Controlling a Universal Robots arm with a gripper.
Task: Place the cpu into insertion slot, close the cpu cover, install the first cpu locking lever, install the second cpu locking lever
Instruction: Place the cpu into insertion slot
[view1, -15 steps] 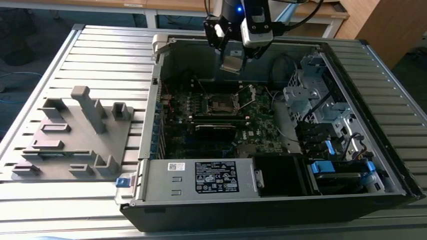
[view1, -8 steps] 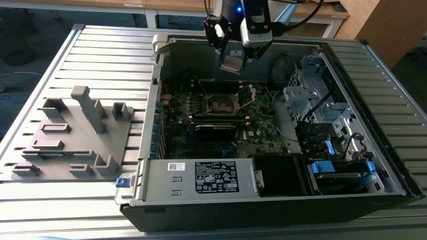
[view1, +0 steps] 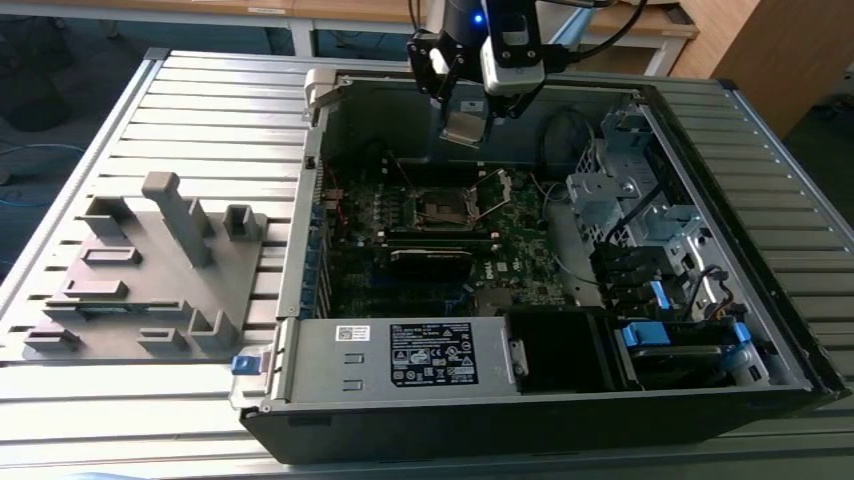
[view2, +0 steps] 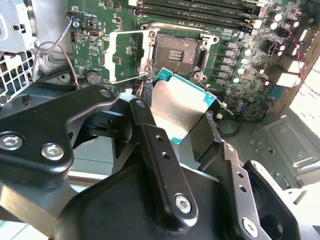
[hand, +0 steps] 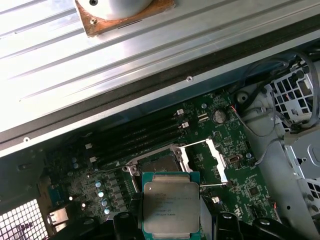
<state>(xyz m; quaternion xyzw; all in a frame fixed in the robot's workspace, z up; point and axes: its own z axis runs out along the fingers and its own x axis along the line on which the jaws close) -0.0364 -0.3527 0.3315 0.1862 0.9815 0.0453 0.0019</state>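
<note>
cpu (hand: 170, 205) held in gripper (hand: 176, 223), near open insertion slot (hand: 156, 164), cpu cover (hand: 209, 159) raised, memory slots (hand: 135, 136) beside

1. The cpu chip (view2: 180, 107), flat and square with a dull silver top and green edge, sits clamped in the claw (view2: 181, 131), in the air above the board.
2. The socket (view2: 176, 50), square and black with a metal rim, lies uncovered.
3. The cover (view2: 125, 55), a shiny silver windowed frame, is swung open beside the socket.
</note>
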